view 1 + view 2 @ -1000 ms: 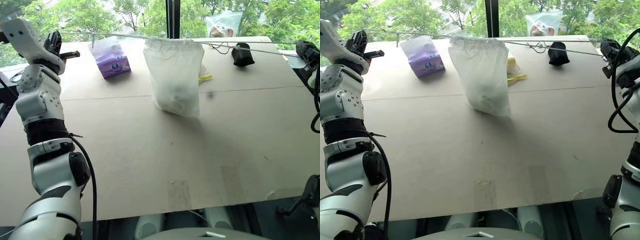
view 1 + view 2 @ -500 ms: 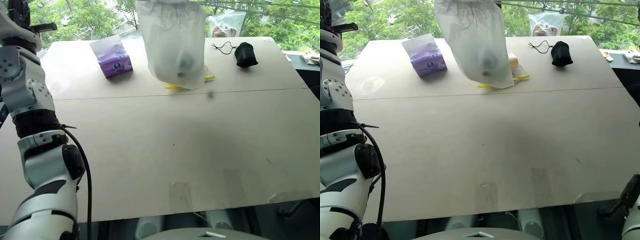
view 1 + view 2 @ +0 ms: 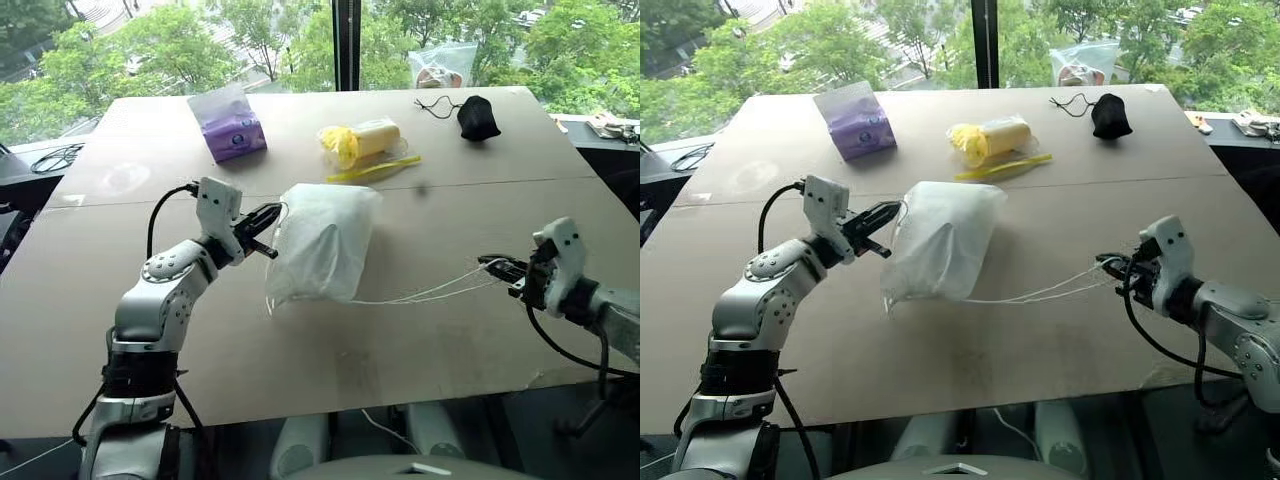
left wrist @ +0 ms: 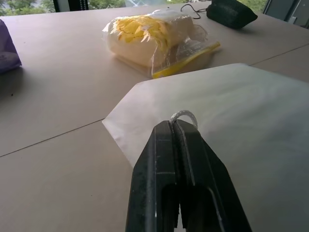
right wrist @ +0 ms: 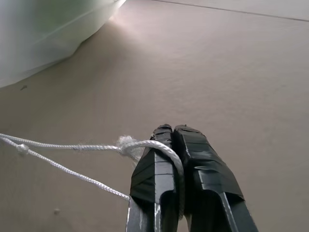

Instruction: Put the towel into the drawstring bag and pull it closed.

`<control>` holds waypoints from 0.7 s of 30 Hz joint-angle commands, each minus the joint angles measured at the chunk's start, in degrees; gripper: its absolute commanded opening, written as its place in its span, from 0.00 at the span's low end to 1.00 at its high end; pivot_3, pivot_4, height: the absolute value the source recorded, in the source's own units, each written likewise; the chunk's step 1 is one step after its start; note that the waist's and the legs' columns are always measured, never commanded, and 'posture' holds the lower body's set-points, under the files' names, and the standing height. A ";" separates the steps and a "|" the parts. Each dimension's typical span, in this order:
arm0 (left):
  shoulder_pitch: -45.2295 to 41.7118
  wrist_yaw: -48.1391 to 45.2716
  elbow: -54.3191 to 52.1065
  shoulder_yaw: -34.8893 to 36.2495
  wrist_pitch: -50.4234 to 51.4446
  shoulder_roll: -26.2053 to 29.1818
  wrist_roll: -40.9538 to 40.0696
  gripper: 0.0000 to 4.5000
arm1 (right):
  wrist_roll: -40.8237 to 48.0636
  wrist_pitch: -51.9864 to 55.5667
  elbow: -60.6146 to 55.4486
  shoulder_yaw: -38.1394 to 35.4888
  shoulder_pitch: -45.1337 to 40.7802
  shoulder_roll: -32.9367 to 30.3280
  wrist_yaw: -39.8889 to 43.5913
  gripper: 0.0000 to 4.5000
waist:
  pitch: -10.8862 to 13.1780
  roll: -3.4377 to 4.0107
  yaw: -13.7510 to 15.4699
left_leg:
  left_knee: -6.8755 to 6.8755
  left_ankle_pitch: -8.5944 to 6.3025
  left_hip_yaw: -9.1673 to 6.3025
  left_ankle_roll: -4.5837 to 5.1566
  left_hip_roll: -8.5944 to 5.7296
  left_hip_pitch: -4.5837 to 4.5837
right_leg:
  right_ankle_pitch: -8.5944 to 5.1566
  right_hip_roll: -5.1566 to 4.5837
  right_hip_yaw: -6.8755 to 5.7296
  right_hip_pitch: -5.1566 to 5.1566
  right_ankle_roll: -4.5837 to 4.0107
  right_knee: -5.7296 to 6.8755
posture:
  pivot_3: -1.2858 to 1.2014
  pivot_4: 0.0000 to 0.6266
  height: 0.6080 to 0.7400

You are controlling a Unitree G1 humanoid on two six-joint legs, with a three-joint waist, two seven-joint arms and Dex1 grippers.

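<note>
Bag [image 3: 320, 243] lies on the tabletop [image 3: 420, 330] between both grippers. Left fingers [image 4: 178, 159] pinch its cord loop [image 4: 183, 116]; right fingers [image 5: 193, 164] clamp the long cords [image 3: 430, 292].

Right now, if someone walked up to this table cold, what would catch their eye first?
Probably the white drawstring bag lying mid-table, its cords strung out to the right gripper, shut on them. The left gripper is shut on a cord loop at the bag's other side. Behind it lie a yellow item in clear plastic, a purple tissue pack and a black pouch.
</note>
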 commanded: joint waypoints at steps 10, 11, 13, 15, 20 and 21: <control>4.87 -10.31 -5.32 6.85 7.55 6.36 -6.32 0.50 | -6.93 -4.54 -3.36 1.16 3.27 -1.56 8.65 0.63 | -0.13 0.07 0.02 | -0.45 0.17 0.34 0.20 0.05 -1.01 | -0.14 0.07 0.35 -1.13 0.08 0.04 | 0.52 0.24 1.00; 8.66 -13.28 -7.54 7.71 8.10 9.45 -6.71 0.58 | -7.71 -4.38 -5.60 1.17 7.41 -2.78 9.36 0.71 | -0.16 0.08 0.03 | -0.49 0.30 0.40 -0.02 0.05 -1.45 | -0.15 -0.03 0.36 -1.55 0.10 0.10 | 0.52 0.24 1.00; 13.15 -16.51 -10.26 8.59 8.34 12.94 -7.53 0.78 | -8.27 -4.42 -8.04 0.68 11.97 -3.83 9.92 0.91 | -0.18 0.06 0.04 | -0.68 0.31 0.45 -0.04 0.07 -1.78 | -0.15 -0.26 0.46 -1.85 0.11 0.03 | 0.52 0.24 1.00; 18.16 -19.36 -12.87 10.95 9.42 16.04 -9.20 0.96 | -6.19 -4.97 -11.09 -1.88 16.54 -4.04 11.83 1.00 | -0.14 0.10 0.06 | -0.77 0.27 0.59 0.01 -0.08 -1.70 | -0.18 -0.36 0.42 -1.87 0.17 -0.20 | 0.52 0.24 1.00; 24.97 -19.30 -17.23 17.90 11.72 17.19 -13.07 0.99 | -3.66 -5.45 -14.77 -8.04 21.15 -3.77 13.59 1.00 | -0.10 0.09 0.44 | -0.35 -0.03 0.59 0.58 -0.17 -1.27 | -0.32 -0.49 0.23 -1.24 0.42 -0.28 | 0.52 0.24 1.00; 25.49 -19.11 -17.68 18.28 11.53 17.06 -13.10 0.99 | -3.47 -5.32 -14.91 -8.46 21.41 -3.80 13.80 1.00 | -0.09 0.07 0.48 | -0.25 -0.03 0.57 0.57 -0.13 -1.04 | -0.31 -0.52 0.15 -0.96 0.42 -0.28 | 0.52 0.24 1.00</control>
